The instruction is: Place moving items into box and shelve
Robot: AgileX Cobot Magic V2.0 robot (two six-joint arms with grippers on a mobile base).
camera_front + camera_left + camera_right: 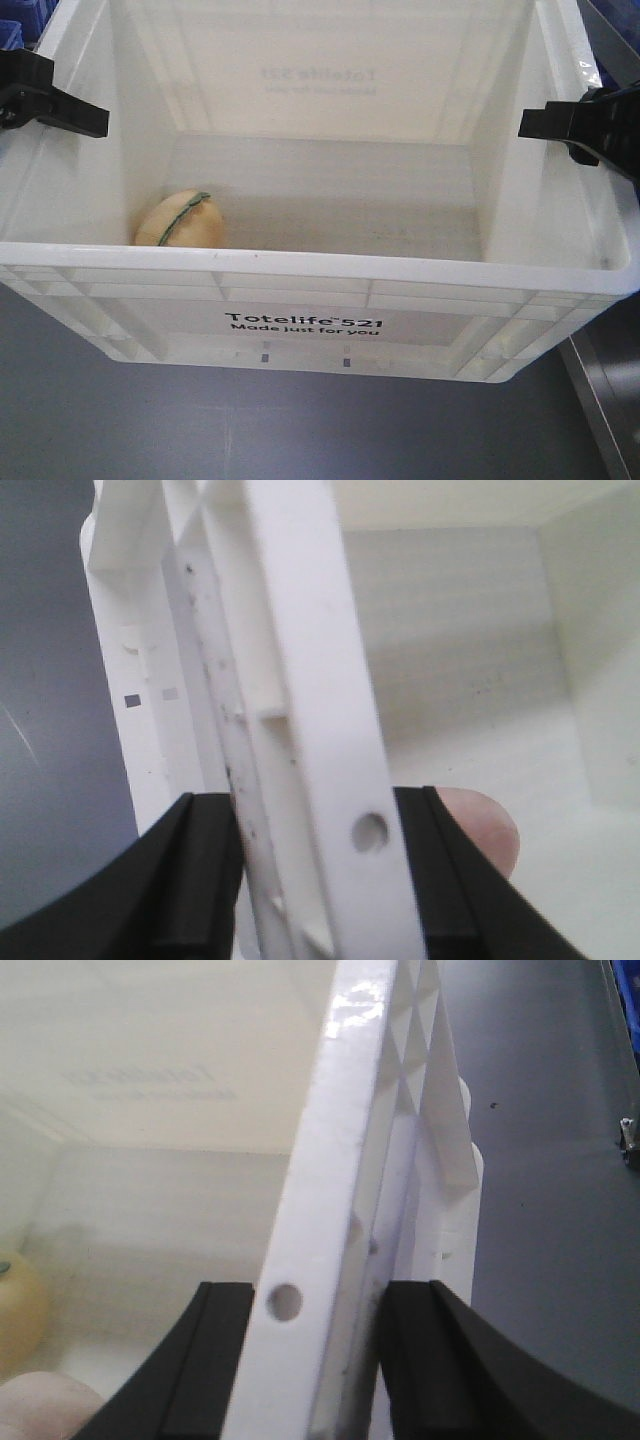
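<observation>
A: While both arms grip the box (300,262), log the step — shelving. Next: lift level, arms together.
B: Left gripper (318,880) and right gripper (315,1360) each pinch an end wall. Long axis runs between them; label faces the camera, mouth up.
A: Yellow toy (180,222) lies inside, near-left corner — the other possibly hidden.

Front view down into the box (300,262); wrist views close (opposite sides).
</observation>
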